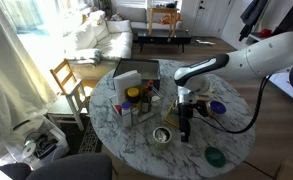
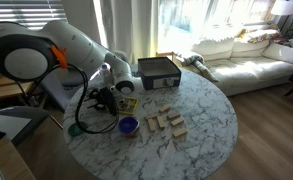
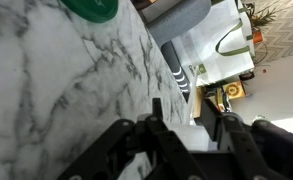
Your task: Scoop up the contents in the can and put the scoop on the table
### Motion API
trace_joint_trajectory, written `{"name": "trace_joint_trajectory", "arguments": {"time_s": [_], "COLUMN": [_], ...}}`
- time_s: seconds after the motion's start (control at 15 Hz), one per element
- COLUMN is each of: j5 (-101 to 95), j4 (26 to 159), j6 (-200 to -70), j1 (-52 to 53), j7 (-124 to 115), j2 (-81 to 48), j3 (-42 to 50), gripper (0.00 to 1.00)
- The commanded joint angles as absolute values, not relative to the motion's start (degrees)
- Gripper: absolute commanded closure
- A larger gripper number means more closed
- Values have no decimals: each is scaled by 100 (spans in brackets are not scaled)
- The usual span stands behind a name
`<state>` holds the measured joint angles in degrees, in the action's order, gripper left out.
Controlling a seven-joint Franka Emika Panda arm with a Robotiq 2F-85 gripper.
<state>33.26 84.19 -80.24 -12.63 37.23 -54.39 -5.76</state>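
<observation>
The white arm (image 1: 248, 58) reaches in over the desk (image 1: 126, 142) from its far-right edge in an exterior view. It bends at the elbow so that the forearm runs low over the top and the wrist points mostly sideways. The claw (image 1: 184, 128) is steeply tilted over the middle of the desk, its tip close to the marble. In the wrist view the two dark fingers (image 3: 152, 132) stand apart with a pale patch between them, but whether they grip anything cannot be told. The desk is round with a white-and-grey marble top. It stands in a bright living room with a pale sofa (image 1: 98, 40) beyond its far edge, a wooden chair (image 1: 66, 80) at its left edge and dark wooden flooring. A dark box (image 1: 136, 72) sits at the far edge, a purple bowl (image 1: 218, 106) lies toward the right edge, and a flat green lid (image 1: 216, 156) lies by the near-right edge. The can (image 1: 162, 134) stands on the marble near the near edge, just beside the claw and to its left. It is upright with its axis vertical and its dark open mouth facing up.
</observation>
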Motion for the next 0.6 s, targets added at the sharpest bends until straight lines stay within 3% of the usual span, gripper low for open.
{"name": "trace_joint_trajectory", "arguments": {"time_s": [0.0,0.2,0.53], "j5": [3314,3266,3181], "j4": [8285,8250,8545], "j6": [-8112,-8128,-8274], "j1": [-1291,-1287,-1318], "j7": [3578,3561,3797], "j2": [-5474,-5421,-4881], "j3": [-559,-533,-524], "gripper": [25,3,0]}}
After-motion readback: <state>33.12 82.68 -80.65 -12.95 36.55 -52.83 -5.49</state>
